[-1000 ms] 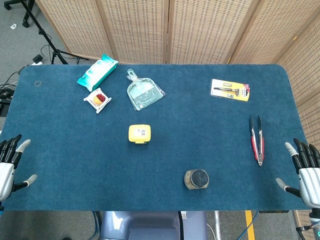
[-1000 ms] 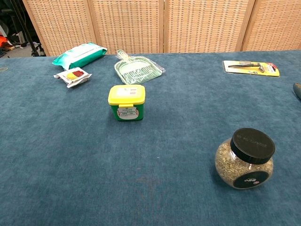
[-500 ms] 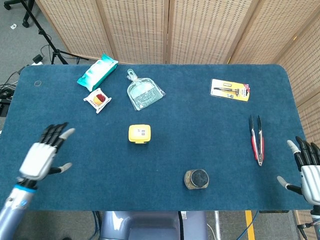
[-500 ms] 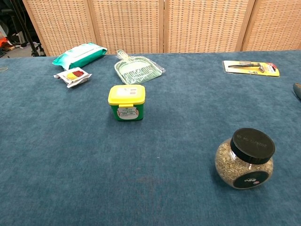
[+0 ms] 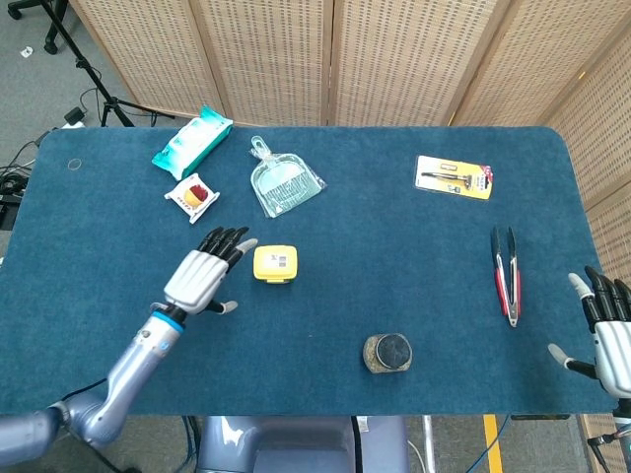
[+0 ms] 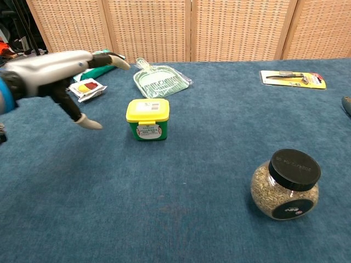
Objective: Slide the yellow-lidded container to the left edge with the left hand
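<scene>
Lab or studio, blue-carpeted table (image 5: 414, 286), woven screens (image 5: 394, 59), tripod stand (image 5: 84, 64)

The left hand (image 5: 202, 276) sits left of centre in the head view, fingers apart and pointing up-right, thumb out to the side, holding nothing; its arm runs to the lower-left corner. The right hand (image 5: 609, 330) rests at the lower-right edge, fingers spread.

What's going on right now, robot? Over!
Left hand open, just left of the yellow-lidded container, not touching. Right hand open at the table's right edge. Container upright, mid-table. Red-and-yellow packet lies farther back left, off the path.
</scene>
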Motion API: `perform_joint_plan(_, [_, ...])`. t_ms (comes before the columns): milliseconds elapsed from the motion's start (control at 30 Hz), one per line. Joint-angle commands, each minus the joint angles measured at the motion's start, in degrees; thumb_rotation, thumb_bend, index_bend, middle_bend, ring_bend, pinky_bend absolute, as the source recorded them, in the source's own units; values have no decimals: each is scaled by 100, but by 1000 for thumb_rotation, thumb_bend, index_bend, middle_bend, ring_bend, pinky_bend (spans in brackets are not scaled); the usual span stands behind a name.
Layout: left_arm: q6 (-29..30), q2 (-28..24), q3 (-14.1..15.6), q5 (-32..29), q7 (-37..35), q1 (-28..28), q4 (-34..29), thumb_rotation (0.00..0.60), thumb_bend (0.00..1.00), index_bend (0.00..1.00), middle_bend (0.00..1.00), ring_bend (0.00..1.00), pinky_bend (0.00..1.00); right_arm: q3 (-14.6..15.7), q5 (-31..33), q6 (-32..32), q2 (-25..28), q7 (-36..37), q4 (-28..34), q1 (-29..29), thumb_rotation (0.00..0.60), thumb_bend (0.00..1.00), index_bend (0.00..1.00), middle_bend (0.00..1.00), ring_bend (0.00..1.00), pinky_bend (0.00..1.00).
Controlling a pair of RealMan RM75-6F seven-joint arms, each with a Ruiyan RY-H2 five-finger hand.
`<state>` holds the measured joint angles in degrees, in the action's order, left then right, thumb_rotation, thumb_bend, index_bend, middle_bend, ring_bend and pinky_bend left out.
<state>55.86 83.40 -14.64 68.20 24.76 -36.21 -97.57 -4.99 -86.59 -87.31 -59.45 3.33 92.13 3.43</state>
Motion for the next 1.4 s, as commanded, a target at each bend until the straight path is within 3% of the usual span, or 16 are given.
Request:
perform_joint_plan(33, [-105,445,-179,-463,214,-342,442,600,3,0,0,0,0,-18,19,-37,23,55,4,-19,600,0,41,0,0,0])
perform_joint_plan(333, [-462,1043,-190,-976,172,-841,1268,600,5,0,0,0,8,-44,157,140,21,135,-63,39,600,0,41,0,0,0])
perform_joint_plan(433, [-461,1285,-232,-1055,47,-965,1523,600,40,4,15,39,138,-79,207,133,31,194,-73,39,600,0,42,0,0,0])
perform_joint_plan(533, [-530,1463,-270,-1055,-103,-1099,1735,600,159,87,179,202,313,-84,204,95,41,234,-71,20,600,0,41,0,0,0])
perform_joint_plan(600, [-536,1508,-290,-1044,-214,-1131,1778,600,258,238,347,349,425,-78,195,75,43,235,-65,8,600,0,41,0,0,0])
perform_joint_plan(700, [-399,1579,-287,-1001,-269,-1155,1829,600,354,411,472,464,512,-57,151,31,35,210,-44,-14,600,0,41,0,0,0])
perform_joint_plan(967, [-257,1536,-286,-1076,-317,-1151,1736,600,415,512,538,527,560,-42,125,-2,40,248,-60,-38,600,0,41,0,0,0])
perform_joint_plan(1200, [-169,1068,-115,-703,-599,-983,1446,600,414,511,538,531,567,-42,141,-52,41,252,-73,-78,600,0,41,0,0,0])
perform_joint_plan(1400, [210,-55,348,479,-1574,-431,970,600,415,511,539,531,567,40,4,-52,-48,69,-81,-73,600,0,42,0,0,0])
